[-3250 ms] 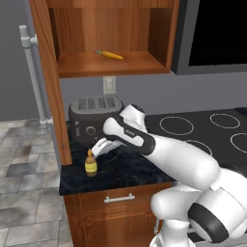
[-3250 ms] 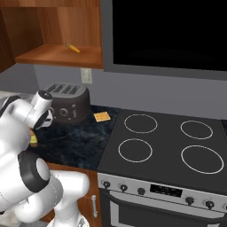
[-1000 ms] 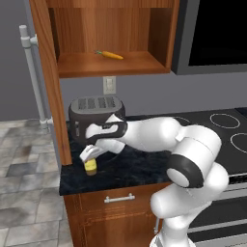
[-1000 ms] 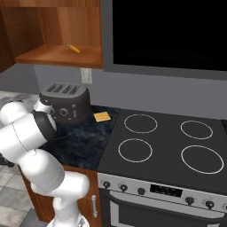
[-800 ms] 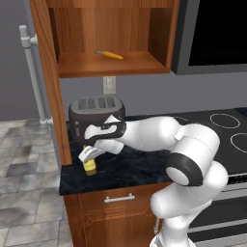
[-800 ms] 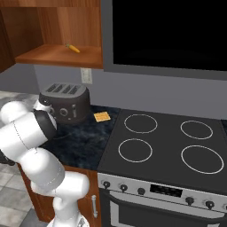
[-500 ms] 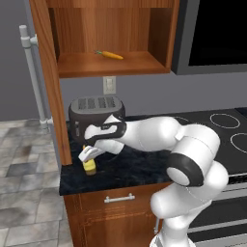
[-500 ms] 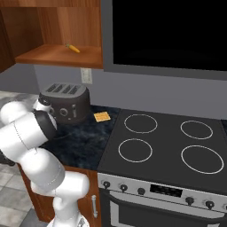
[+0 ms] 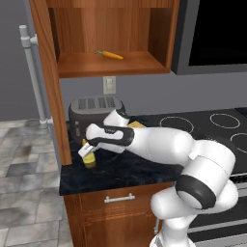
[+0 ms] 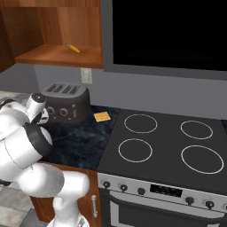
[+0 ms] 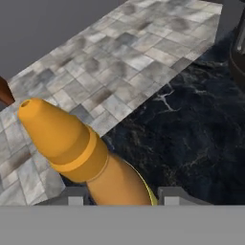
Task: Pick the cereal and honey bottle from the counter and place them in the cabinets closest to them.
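Note:
The honey bottle [image 9: 89, 160], amber with a pointed yellow cap, is held just above the left end of the dark counter [image 9: 126, 170] in the left base view. My gripper [image 9: 88, 150] reaches down over it from the right and is shut on the bottle's body. In the hand view the honey bottle [image 11: 72, 143] rises between the two finger tips of the gripper [image 11: 117, 194], cap pointing away, with the counter [image 11: 191, 129] beneath. The open upper cabinet [image 9: 96, 65] hangs right above. The cereal is out of view.
A carrot [image 9: 110, 55] lies on the cabinet shelf. A dark toaster [image 9: 94, 113] stands just behind the bottle. A small orange-yellow square [image 10: 101, 116] lies by the wall, next to the stove [image 10: 164, 142]. The counter's left edge drops to tiled floor [image 11: 95, 57].
Since the earliest frames the arm has swung left and down onto the bottle. Within the last second the fingers closed on it; the bottle has begun to rise off the counter.

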